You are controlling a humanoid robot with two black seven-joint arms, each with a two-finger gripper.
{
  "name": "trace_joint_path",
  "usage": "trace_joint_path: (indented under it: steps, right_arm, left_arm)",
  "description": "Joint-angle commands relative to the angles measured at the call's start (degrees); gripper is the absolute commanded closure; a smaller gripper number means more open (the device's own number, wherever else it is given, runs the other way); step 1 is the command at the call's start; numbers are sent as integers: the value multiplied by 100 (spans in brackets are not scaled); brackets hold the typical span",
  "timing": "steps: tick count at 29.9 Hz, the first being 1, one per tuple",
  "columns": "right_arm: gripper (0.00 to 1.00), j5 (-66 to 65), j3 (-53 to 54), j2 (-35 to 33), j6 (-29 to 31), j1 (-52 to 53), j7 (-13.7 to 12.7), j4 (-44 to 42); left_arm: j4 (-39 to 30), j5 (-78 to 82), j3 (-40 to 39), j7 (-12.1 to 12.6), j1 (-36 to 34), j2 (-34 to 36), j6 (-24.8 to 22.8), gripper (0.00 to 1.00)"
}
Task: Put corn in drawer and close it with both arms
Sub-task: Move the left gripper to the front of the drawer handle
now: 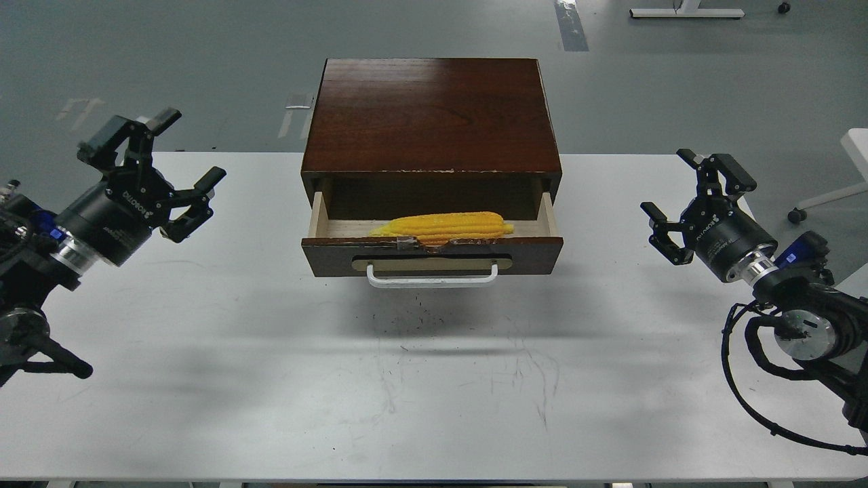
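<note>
Between the left gripper (173,156) and right gripper (692,196), both hanging open and empty, the corn (444,227) is lying inside the open drawer (434,254), so closing is pending, calling for the left gripper pushing its front inward.

Before me lies a white table (203,407), its top scuffed with dark scratches and grey smudges, thickest around the middle toward my side. A dark brown wooden cabinet (432,115) stands at the table's far middle, its glossy top catching a pale sheen of light, with chipped spots along the front edge. Beyond the table stretches a grey floor (169,54) marked with a few faded tape strips. At the top right I see a white stand base (685,11), and at the right edge 1 white chair leg with a black caster (797,215).
</note>
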Motion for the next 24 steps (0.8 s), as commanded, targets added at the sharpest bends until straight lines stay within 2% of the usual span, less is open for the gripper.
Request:
trace_joint_path:
  steps: [1, 4, 10, 12, 13, 14, 15, 16, 18, 24]
  right_arm:
    - [1, 0, -16, -8, -6, 0, 0, 0]
    - [1, 0, -16, -52, 11, 0, 0, 9]
    - [1, 0, -7, -113, 20, -53, 0, 18]
    - [1, -1, -16, -122, 20, -79, 0, 18]
    - [1, 0, -7, -122, 20, -105, 0, 18]
    - [1, -9, -16, -122, 20, -131, 0, 27]
    - [1, -9, -16, -122, 20, -140, 0, 27]
    - [1, -9, -25, -122, 20, -141, 0, 27]
    - [1, -1, -25, -122, 20, -158, 0, 27]
    - [1, -9, -25, -122, 20, -228, 0, 36]
  left_arm:
    - [-349, 917, -23, 0, -458, 279, 0, 1]
    - [-735, 1778, -32, 0, -783, 323, 0, 2]
    - [-1807, 3414, -40, 0, -1179, 279, 0, 11]
    - [-2142, 3844, -23, 0, -1302, 192, 0, 22]
    - [-2317, 4194, -5, 0, -1346, 78, 0, 34]
    - [-2475, 4615, -5, 0, -1347, -36, 0, 58]
    - [-2537, 4845, -5, 0, -1347, -81, 0, 68]
    - [-2660, 5335, 30, 0, -1347, -142, 0, 84]
    - [-2749, 5786, 56, 0, -1338, -178, 0, 100]
    - [-3039, 6815, 433, 0, -1180, -371, 83, 100]
